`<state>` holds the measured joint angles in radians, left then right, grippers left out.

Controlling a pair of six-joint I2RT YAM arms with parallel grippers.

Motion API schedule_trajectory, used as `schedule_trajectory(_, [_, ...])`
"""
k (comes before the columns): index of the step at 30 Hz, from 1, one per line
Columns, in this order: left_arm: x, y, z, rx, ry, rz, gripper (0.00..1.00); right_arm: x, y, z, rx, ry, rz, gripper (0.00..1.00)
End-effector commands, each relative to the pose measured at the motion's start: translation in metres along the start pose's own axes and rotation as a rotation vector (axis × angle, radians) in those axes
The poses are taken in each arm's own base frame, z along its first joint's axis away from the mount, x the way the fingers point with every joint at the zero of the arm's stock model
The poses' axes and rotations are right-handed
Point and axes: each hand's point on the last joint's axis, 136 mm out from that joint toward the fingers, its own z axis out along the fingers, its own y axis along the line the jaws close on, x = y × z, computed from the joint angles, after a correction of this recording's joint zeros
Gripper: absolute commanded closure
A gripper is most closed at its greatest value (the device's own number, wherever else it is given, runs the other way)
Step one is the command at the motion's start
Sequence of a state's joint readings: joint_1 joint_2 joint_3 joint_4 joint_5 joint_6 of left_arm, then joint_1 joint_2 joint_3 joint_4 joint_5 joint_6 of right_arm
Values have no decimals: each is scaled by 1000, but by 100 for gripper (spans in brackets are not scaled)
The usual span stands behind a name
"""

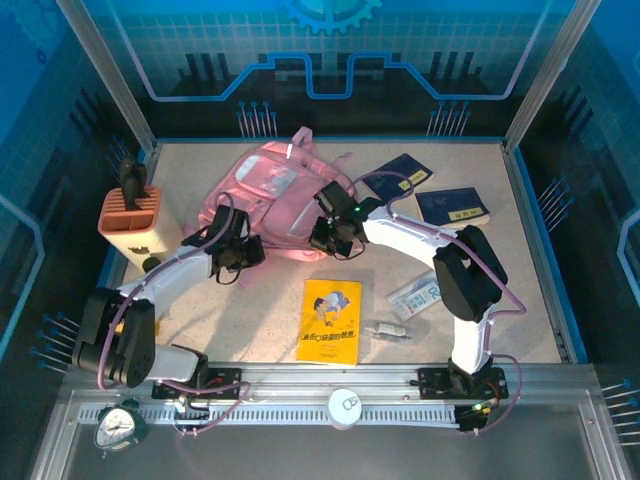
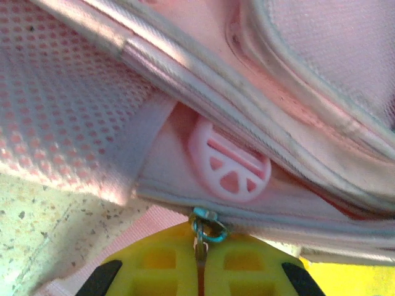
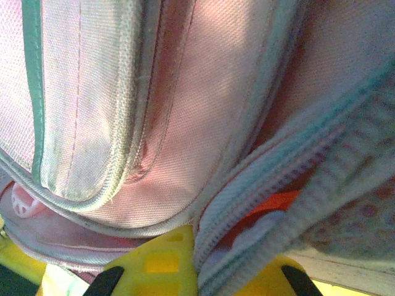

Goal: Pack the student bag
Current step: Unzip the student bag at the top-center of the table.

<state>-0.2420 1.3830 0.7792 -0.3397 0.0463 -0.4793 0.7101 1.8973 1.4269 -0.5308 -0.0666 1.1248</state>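
**Left claw** (image 2: 200, 266): The yellow fingers are pressed together at the bottom centre of the left wrist view. They are clamped on the zip pull (image 2: 203, 225), a small metal tab hanging from a teal ring. The pull sits at the end of a zip seam on the bag (image 2: 296, 74). A round pink disc (image 2: 229, 161) lies just above the pull, and a mesh panel (image 2: 68, 92) lies to the upper left. Speckled worktop (image 2: 31, 234) shows at the lower left. The grip is on the tab and not on cloth, so this claw is probably placed to draw the slider along the seam.

**Right claw** (image 3: 199, 271): The fingers are closed at the bottom centre of the right wrist view, with the bag's zip tape (image 3: 247, 203) pinched between them. The tape runs from the fingers toward the upper right. An orange patch shows beside the tape, and what it is cannot be told. This hold most likely anchors the soft fabric, keeping the seam taut while the other claw pulls.

**Bag:** In the top view it lies flat on the worktop at upper centre. The left claw is at its lower left edge and the right claw at its lower right edge.

**Surroundings:** All of these lie outside the bag.
- A yellow book (image 1: 330, 320) lies below the bag at centre.
- Two blue books (image 1: 400, 178) (image 1: 453, 207) lie to the upper right.
- A packet (image 1: 415, 295) lies at right.
- A pen holder (image 1: 130, 215) stands at left.

Packing is therefore judged not yet begun, and opening the bag is the step in hand.
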Motion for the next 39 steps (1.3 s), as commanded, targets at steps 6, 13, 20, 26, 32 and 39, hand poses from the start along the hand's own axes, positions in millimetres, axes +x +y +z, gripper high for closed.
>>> schedule_trajectory(6, [-76, 17, -6, -113, -128, -94, 100, 25, 33, 0, -30, -22, -110, 100])
schedule_trajectory(13, [-117, 22, 0, -128, -154, -66, 100, 53, 89, 21, -131, -25, -175, 89])
schedule_trajectory(20, [-136, 20, -15, -64, -170, -43, 83, 78, 130, 22, -243, -56, -310, 61])
schedule_trajectory(26, [-122, 14, -28, -17, -147, -77, 64, 88, 123, -32, -296, -224, -522, 40])
schedule_trajectory(32, [-97, -7, -42, 102, -129, -143, 60, 70, 80, -65, -233, -262, -623, 21])
schedule_trajectory(39, [-18, -43, -59, 183, -68, -68, 53, 54, -1, -91, -66, -266, -705, 0])
